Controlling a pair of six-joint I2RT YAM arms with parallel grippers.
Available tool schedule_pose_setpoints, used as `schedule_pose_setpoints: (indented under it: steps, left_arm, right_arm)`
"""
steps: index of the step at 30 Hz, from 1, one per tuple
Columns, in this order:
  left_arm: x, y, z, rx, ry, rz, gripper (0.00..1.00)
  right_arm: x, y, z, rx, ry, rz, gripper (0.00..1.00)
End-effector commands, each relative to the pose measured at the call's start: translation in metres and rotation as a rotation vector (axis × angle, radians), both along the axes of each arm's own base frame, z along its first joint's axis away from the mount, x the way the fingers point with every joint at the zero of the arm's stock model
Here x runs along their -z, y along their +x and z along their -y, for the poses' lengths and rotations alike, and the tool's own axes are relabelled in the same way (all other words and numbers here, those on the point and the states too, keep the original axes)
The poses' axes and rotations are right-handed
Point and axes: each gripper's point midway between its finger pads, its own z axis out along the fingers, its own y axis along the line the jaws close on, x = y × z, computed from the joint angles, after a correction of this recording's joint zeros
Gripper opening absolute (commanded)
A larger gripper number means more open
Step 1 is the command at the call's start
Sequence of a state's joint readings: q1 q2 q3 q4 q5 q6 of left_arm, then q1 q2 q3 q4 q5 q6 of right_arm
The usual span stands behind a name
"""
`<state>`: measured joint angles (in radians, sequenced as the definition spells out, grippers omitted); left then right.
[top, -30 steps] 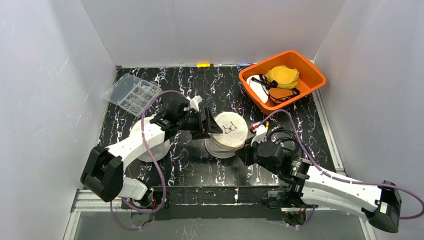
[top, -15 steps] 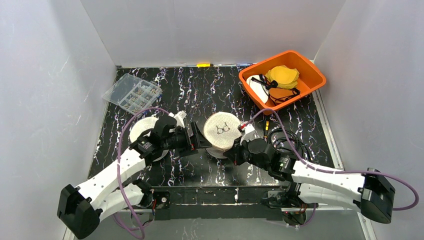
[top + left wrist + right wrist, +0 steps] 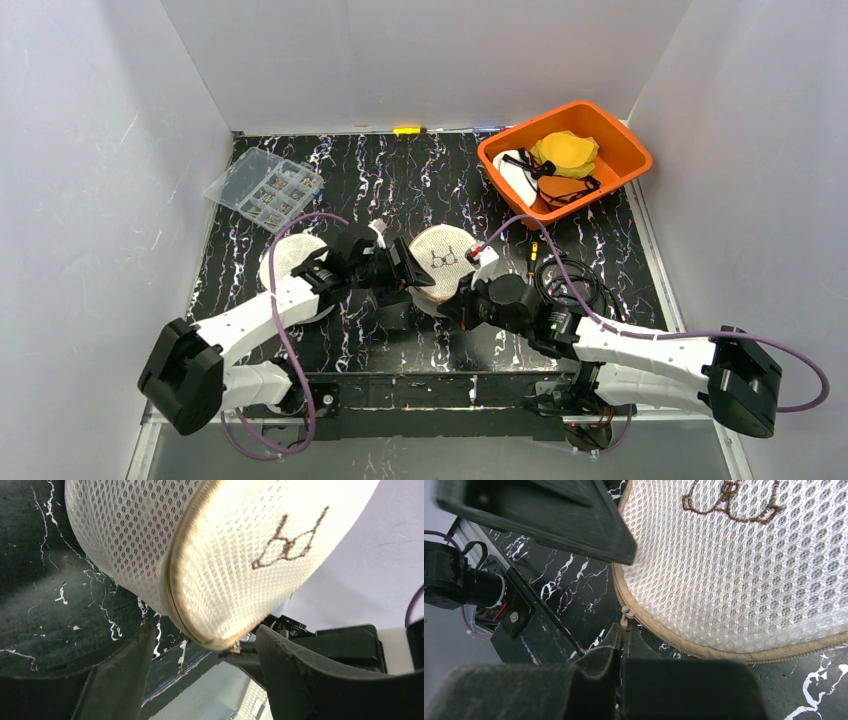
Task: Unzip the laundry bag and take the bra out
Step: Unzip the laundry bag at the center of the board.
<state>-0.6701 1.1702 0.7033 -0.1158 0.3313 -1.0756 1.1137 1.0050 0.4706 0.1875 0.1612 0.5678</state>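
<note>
the right gripper (image 3: 623,630) has its jaws closed on the zipper pull (image 3: 625,615) of the round mesh laundry bag (image 3: 445,262); the left gripper (image 3: 205,636) stands wide open, straddling the bag's edge, gripping nothing.

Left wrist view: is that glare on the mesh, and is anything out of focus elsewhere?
Left wrist view: the round white mesh laundry bag blows out upper right, the left end effector soft, dark. Right wrist view: mesh and tan zipper pull crisp, the right end effector a black blur. Top external view: evenly lit, sharp.
</note>
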Motion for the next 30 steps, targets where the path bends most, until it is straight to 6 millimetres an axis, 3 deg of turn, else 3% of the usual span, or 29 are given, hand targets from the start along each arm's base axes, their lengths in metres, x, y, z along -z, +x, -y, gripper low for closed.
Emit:
schedule_pose_setpoints:
  steps: [1,6,12,18,23,30]
  left_arm:
    - [-0.011,0.014,0.015,-0.006,-0.046,0.025,0.68]
    - [-0.010,0.021,0.018,-0.014,-0.040,0.033,0.57]
    - [-0.011,0.024,0.017,-0.013,-0.023,0.051,0.25]
    - [-0.011,0.024,0.012,-0.013,0.005,0.071,0.01]
    - [-0.014,0.025,0.005,-0.004,0.022,0.090,0.00]
    - [-0.025,0.028,-0.006,0.058,0.059,0.139,0.00]
  right_arm:
    - [-0.036,0.003,-0.010,-0.012,0.090,0.064,0.01]
    - [-0.036,0.003,-0.007,-0.006,0.082,0.067,0.01]
    - [-0.037,0.004,-0.003,0.007,0.082,0.070,0.01]
    - [-0.040,0.004,0.000,0.018,0.084,0.073,0.01]
    - [-0.043,0.007,0.010,0.053,0.064,0.084,0.01]
    - [-0.041,0.013,0.039,0.136,-0.009,0.115,0.01]
